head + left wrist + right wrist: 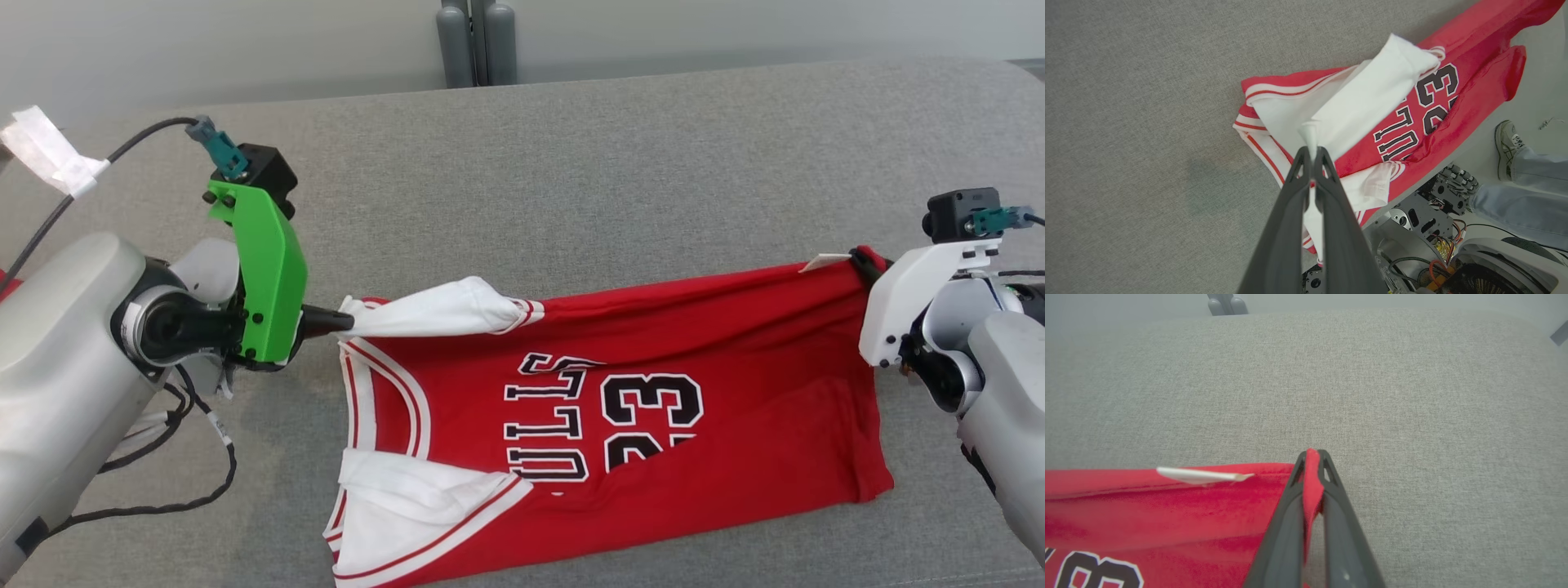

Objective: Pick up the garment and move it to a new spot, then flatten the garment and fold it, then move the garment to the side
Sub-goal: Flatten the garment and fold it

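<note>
The garment point(653, 425) is a red sleeveless jersey with white trim and black lettering, stretched sideways across the grey padded surface point(571, 180). My left gripper point(339, 321) is shut on its white shoulder strap, which is pulled taut toward the left. In the left wrist view the white strap point(1363, 106) runs up from between my closed left gripper point(1311, 152). My right gripper point(864, 260) is shut on the red hem corner at the right. The right wrist view shows red cloth point(1167, 514) pinched in my right gripper point(1312, 455), with a white label point(1200, 475) beside it.
The grey padded surface stretches wide behind the garment. Grey cylinders point(478, 41) stand past its far edge. In the left wrist view, a person's shoe point(1506, 143) and trouser leg point(1519, 200) are on the floor beside the robot's base point(1433, 228).
</note>
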